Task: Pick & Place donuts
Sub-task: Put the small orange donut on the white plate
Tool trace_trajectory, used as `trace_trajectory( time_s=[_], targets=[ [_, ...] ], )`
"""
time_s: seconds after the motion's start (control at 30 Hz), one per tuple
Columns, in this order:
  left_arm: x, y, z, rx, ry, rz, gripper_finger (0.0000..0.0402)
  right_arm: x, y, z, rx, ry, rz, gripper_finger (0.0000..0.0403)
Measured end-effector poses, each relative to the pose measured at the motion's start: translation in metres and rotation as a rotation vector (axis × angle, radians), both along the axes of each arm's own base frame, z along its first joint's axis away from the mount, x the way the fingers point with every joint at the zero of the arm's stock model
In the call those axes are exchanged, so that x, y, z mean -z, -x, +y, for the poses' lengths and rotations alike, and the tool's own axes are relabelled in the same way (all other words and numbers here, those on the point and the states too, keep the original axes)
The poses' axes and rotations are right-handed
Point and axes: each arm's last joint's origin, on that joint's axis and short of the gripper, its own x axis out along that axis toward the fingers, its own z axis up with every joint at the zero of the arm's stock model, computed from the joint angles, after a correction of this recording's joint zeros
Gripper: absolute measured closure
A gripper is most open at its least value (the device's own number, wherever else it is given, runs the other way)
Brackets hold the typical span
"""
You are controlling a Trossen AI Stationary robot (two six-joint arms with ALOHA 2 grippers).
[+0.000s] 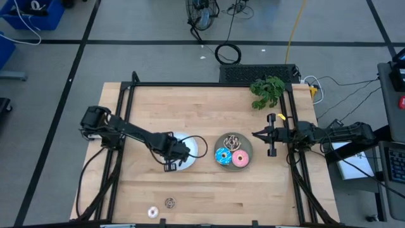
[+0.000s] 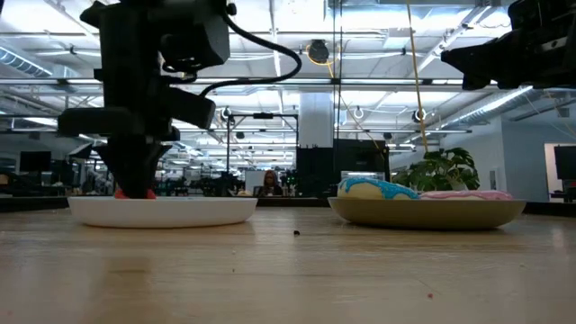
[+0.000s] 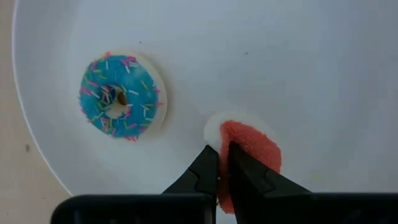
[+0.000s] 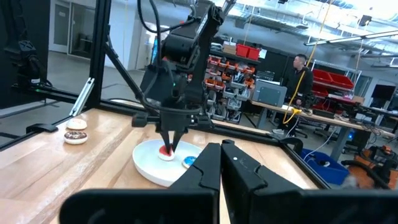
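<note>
Left pincer (image 3: 219, 163) grips the red donut (image 3: 249, 149) on the white plate (image 1: 193, 152) beside the tiny blue donut (image 3: 120, 95); two tiny donuts remain on the worktop (image 1: 190, 190); right pincer (image 4: 221, 163) waits closed

high: overhead | low: table-level | wrists: left down, right forward (both see white plate (image 3: 298, 68))

We are seeing a pale wooden bench (image 1: 209, 196) showing matt grain, a smooth glossy white plate (image 3: 298, 68), a spongy matt red donut (image 3: 258, 146) beside a blue donut (image 3: 121, 94) speckled with sprinkles, and matt black plastic-looking jaws.
</note>
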Motion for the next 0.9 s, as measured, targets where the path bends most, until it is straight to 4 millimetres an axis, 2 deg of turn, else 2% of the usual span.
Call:
trace_trajectory(
  time_s=[0.27, 0.37, 0.47, 0.7, 0.8, 0.9],
  targets=[
    [0.0002, -0.0009, 0.0035, -0.029, 0.003, -0.002, 0.0371, 0.0, 0.0, 0.0, 0.0, 0.0, 0.0, 0.0403],
    [0.0002, -0.0008, 0.0035, -0.039, 0.017, 0.001, 0.0358, 0.0, 0.0, 0.0, 0.0, 0.0, 0.0, 0.0403],
    [-0.0009, -0.0001, 0.0036, -0.077, 0.022, -0.002, 0.0318, 0.0, 0.0, 0.0, 0.0, 0.0, 0.0, 0.0403],
    [-0.002, 0.0061, 0.0043, -0.129, 0.021, 0.051, 0.0191, -0.0005, 0.0001, 0.0, 0.0, 0.0, -0.006, 0.0403],
    [-0.0021, 0.0069, 0.0043, -0.13, 0.023, 0.06, 0.0156, -0.0007, 0.0001, 0.0, 0.0, 0.0, -0.006, 0.0403],
    [-0.0042, 0.0054, 0.0042, -0.117, 0.019, 0.057, 0.0138, -0.0005, 0.0001, 0.0, 0.0, 0.0, -0.006, 0.0403]
  ],
)
